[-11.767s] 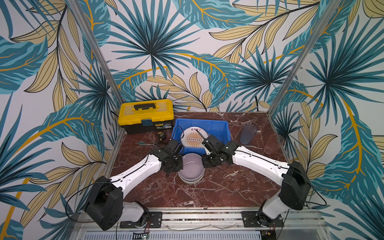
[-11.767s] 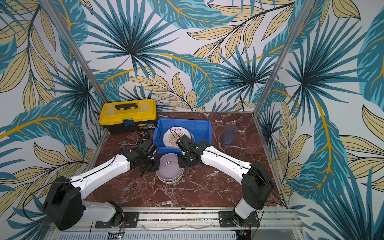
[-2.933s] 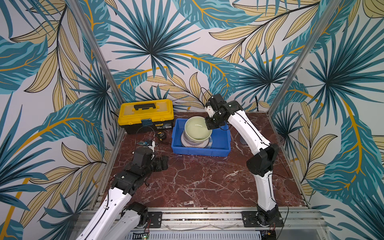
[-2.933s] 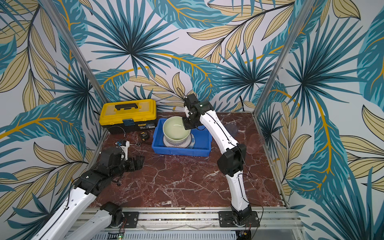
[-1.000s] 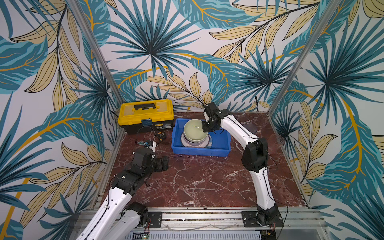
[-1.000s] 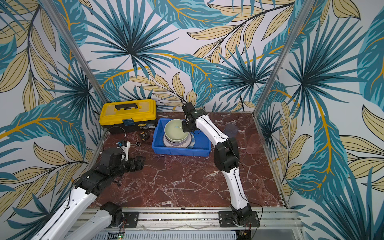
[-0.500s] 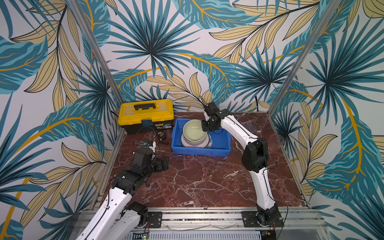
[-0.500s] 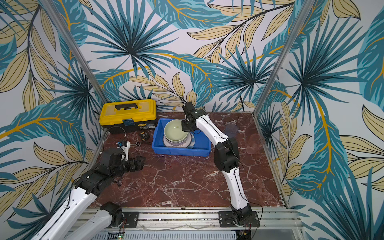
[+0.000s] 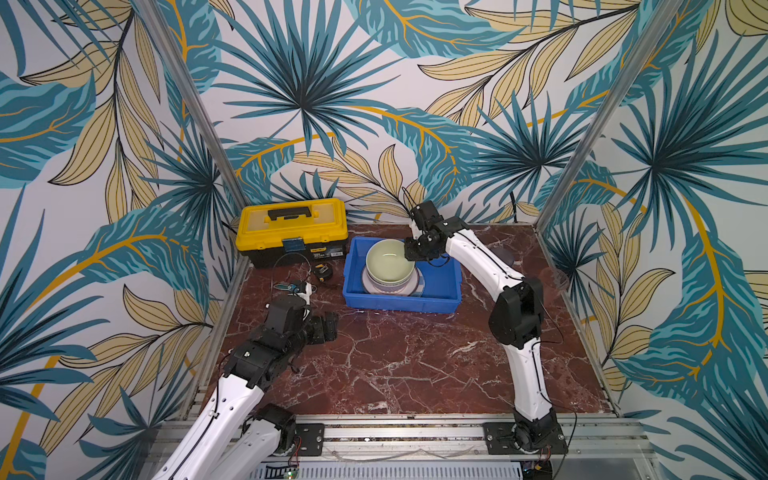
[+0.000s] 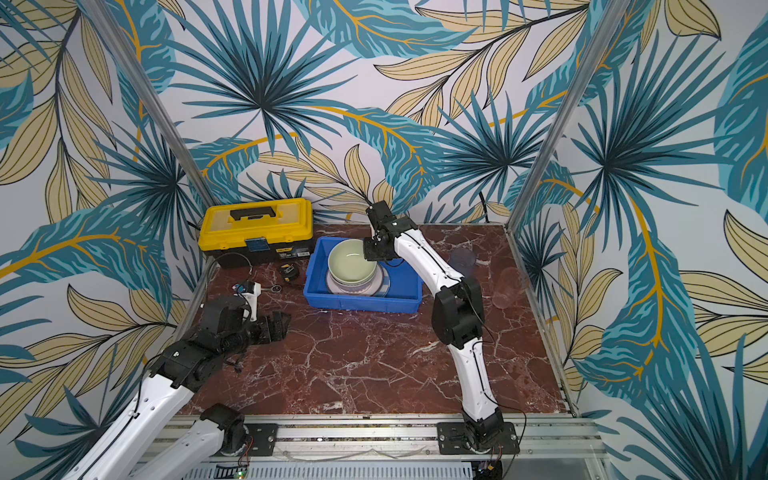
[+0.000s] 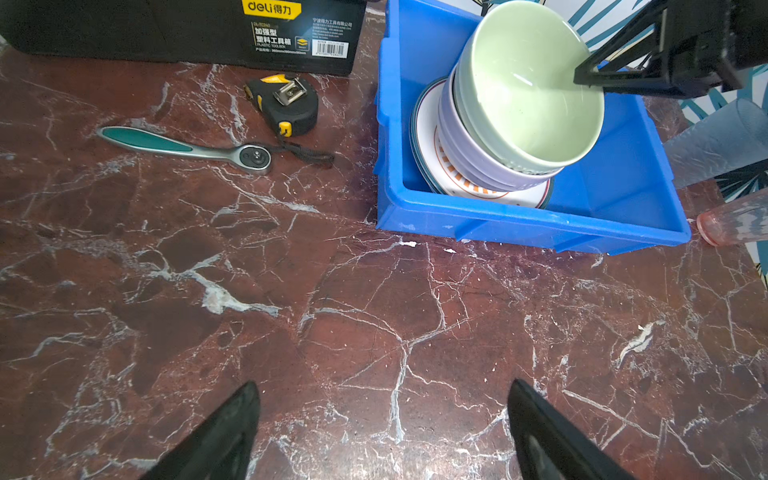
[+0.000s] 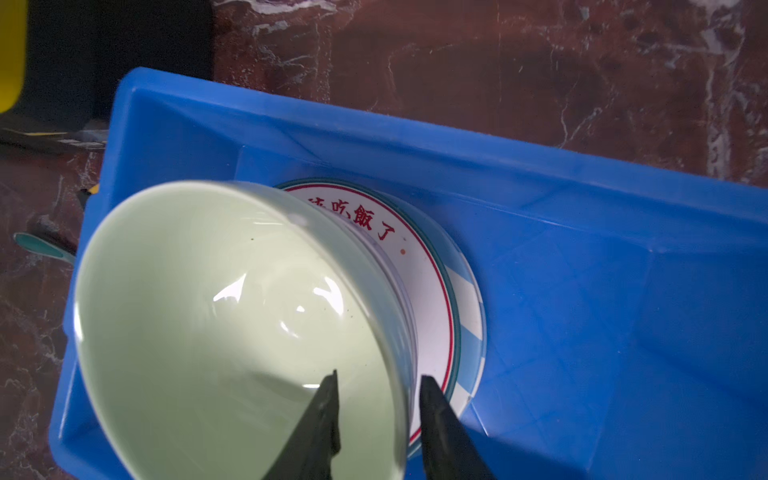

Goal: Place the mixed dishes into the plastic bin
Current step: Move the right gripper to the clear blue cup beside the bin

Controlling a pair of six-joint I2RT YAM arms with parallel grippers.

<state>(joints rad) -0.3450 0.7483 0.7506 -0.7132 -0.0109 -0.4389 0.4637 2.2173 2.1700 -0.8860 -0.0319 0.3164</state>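
From my station, the red marble counter (image 9: pixel 415 365) fills the cell floor. The yellow-and-black toolbox (image 9: pixel 291 228) sits in its far left corner. Just beside the toolbox, along the far edge near the middle, is the blue plastic bin (image 9: pixel 399 300).

The dishes stacked in the bin sit toward the end nearer the toolbox. A blue-and-white striped plate (image 12: pixel 467 316) is at the bottom. The white plate with red characters (image 12: pixel 428 307) lies on it, then the lavender bowl (image 11: pixel 478 166), with the pale green bowl (image 9: pixel 388 262) nested on top and tilted.

My right claw (image 12: pixel 378 374) straddles the green bowl's rim, one finger inside and one outside. The jaws are parted wider than the wall, so I read no grip on it. My left claw (image 11: pixel 382 383) hangs wide apart over bare counter toward the near left, and it holds nothing.

Both tumblers are outside the bin, toward the right edge. The bluish tumbler (image 10: pixel 462 259) is farther back and the pinkish tumbler (image 10: pixel 509 286) is nearer. They are upright.

In front of the toolbox lie a green-handled ratchet (image 11: pixel 187 147) and the small black-yellow tape measure (image 11: pixel 286 106).
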